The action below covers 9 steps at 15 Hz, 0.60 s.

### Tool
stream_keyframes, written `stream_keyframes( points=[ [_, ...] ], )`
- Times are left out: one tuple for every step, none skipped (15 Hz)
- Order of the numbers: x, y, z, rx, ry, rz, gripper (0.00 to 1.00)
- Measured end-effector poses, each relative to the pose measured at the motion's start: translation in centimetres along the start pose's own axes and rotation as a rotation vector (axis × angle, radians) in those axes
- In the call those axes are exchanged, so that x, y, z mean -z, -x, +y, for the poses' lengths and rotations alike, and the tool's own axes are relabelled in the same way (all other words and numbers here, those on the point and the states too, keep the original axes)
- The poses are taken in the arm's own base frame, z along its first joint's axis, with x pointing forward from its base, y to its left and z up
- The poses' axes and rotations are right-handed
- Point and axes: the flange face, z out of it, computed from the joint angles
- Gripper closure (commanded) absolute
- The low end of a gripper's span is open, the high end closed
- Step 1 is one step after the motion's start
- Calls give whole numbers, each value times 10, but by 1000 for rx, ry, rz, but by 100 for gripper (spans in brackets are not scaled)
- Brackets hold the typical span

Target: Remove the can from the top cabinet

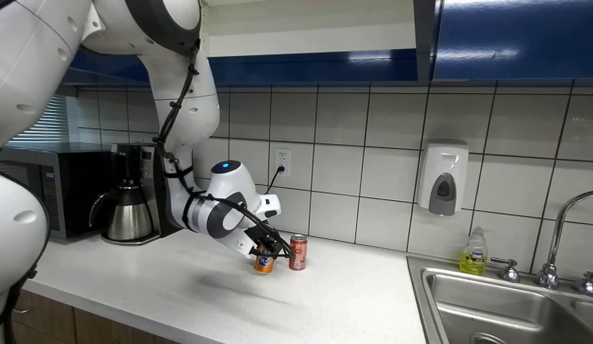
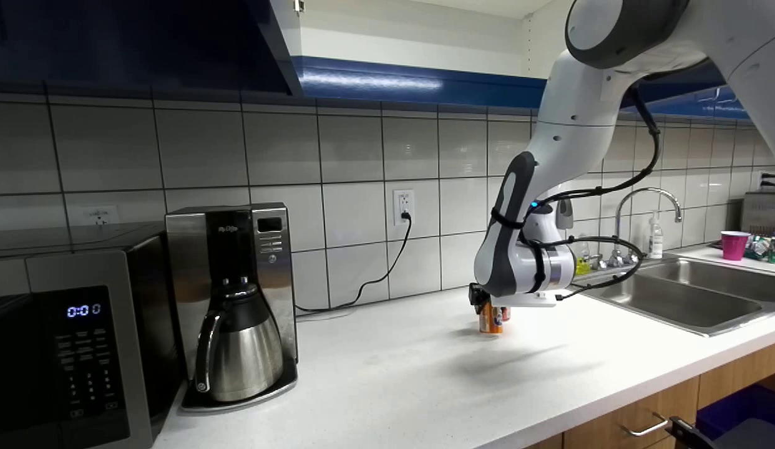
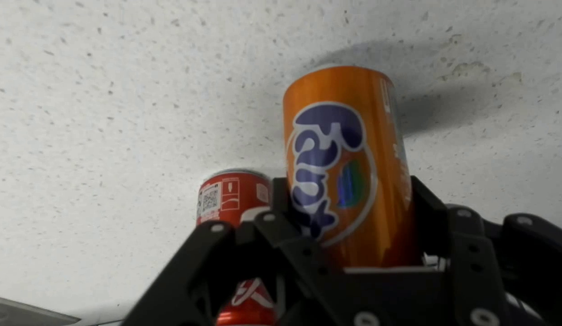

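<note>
The orange can (image 1: 263,264) is upright or slightly tilted at the white counter, low beside the red can. It also shows in an exterior view (image 2: 490,319) and in the wrist view (image 3: 344,149). I cannot tell whether its base fully touches the counter. My gripper (image 3: 349,199) has one black finger against each side of the can, near its upper end, and is shut on it. The can's top is hidden by the gripper. The top cabinet (image 1: 311,69) stands open above, with a white interior and blue edge; it also shows in an exterior view (image 2: 394,84).
A red can (image 3: 233,194) stands close beside the left finger in the wrist view. A coffee maker (image 2: 238,349) and microwave (image 2: 82,349) stand on the counter (image 2: 387,386). A sink (image 1: 416,286), soap bottle (image 1: 474,255) and wall dispenser (image 1: 443,177) are on the opposite side.
</note>
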Motion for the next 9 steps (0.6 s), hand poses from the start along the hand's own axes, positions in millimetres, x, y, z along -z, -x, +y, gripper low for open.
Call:
stream_keyframes(
  points=[
    [0, 0, 0, 1, 0, 0, 62],
    [0, 0, 0, 1, 1, 0, 62],
    [0, 0, 0, 2, 1, 0, 62],
    [0, 0, 0, 3, 2, 0, 12],
    [0, 0, -1, 4, 2, 0, 11],
    [0, 0, -1, 6, 3, 0, 5],
    [-1, 2, 0, 8, 6, -6, 1],
    [-3, 5, 0, 10, 9, -12, 0],
    [-5, 8, 1, 12, 13, -19, 0]
  ],
)
